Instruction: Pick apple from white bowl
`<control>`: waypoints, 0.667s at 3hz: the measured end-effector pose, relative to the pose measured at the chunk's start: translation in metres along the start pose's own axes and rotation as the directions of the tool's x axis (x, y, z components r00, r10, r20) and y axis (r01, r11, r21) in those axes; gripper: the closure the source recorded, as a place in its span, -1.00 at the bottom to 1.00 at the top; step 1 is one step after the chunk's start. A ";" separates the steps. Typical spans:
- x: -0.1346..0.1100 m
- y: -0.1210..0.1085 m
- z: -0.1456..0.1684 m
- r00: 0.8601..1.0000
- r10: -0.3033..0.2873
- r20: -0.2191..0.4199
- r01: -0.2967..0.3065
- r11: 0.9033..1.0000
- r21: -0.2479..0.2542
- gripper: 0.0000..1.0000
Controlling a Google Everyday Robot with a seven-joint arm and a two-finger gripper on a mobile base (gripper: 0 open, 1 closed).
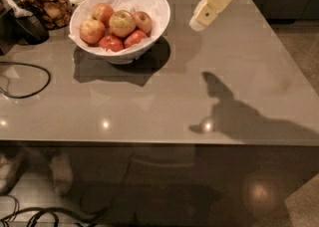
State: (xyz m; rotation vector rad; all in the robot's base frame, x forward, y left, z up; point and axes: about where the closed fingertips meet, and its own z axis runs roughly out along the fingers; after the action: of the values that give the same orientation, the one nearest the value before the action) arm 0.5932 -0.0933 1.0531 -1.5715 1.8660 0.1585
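Note:
The white bowl (163,21), lined with crumpled white paper, stands at the back left of the grey table. Several apples lie in it. The apple (122,22), pale yellow-green with a faint blush, sits in the middle on top, with redder apples around it. My gripper (198,22), cream-coloured, hangs in the air at the top of the view, to the right of the bowl and above the table. It holds nothing and touches neither bowl nor apple. Its shadow falls on the table to the right.
A glass jar of brown snacks (46,1) stands left of the bowl at the back. A black object (29,28) and a black cable loop (35,79) lie at the left edge. The table's front edge (159,142) runs across the middle of the view.

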 end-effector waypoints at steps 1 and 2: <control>-0.022 -0.027 0.044 0.995 0.025 0.102 -0.021 0.999 -0.032 -1.00; -0.022 -0.028 0.045 0.994 0.024 0.104 -0.021 0.999 -0.032 -1.00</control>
State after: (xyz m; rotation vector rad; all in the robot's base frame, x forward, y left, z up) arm 0.6386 -0.0596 1.0406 -1.5336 1.8088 0.2757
